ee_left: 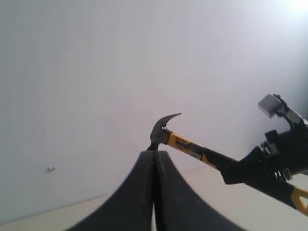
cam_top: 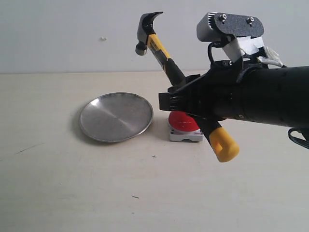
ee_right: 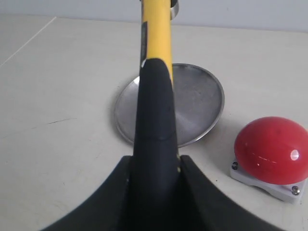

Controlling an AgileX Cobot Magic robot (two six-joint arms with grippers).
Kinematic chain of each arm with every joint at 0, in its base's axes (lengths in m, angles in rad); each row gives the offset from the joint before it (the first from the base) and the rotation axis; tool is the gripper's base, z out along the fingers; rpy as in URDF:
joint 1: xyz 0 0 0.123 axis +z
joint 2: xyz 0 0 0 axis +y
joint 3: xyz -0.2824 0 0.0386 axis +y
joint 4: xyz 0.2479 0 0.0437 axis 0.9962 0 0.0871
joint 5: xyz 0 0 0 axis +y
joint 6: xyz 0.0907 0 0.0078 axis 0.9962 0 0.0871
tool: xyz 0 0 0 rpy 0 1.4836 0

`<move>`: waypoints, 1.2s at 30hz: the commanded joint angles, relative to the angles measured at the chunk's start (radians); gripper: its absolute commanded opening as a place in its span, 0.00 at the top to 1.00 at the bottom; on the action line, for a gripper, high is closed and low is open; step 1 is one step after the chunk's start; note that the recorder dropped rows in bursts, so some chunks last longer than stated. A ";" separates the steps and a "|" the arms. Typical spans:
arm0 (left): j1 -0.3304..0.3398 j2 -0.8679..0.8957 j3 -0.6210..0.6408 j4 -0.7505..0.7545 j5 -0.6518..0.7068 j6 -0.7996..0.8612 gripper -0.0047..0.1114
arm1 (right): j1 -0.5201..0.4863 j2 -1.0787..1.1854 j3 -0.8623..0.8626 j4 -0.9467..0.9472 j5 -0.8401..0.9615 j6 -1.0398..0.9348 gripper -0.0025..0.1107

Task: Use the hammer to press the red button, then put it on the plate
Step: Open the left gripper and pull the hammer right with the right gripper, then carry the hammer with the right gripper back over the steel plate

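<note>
Black-handled and yellow-banded, the hammer is held clear of the desk by the right gripper, whose two fingers are closed firmly on the black grip section, one on each side of the handle. The hammer is tilted: in the exterior view its dark claw head points up and to the left against the pale wall, while its yellow end hangs lower right, below the gripper. The handle and gripper pass in front of the red button and hide its upper part. The red button stands on the desk on its grey square base, just beside the right edge of the plate; the right wrist view shows a narrow strip of bare desk between them. The plate lies flat on the desk with nothing on it. The left gripper is raised facing the wall, its fingers pressed together along a single seam with nothing between them; the hammer head appears beyond its tips.
</note>
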 commanded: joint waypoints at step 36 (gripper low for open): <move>0.000 -0.087 0.213 0.395 0.002 -0.161 0.96 | -0.001 -0.204 0.288 -0.092 -0.227 0.012 0.98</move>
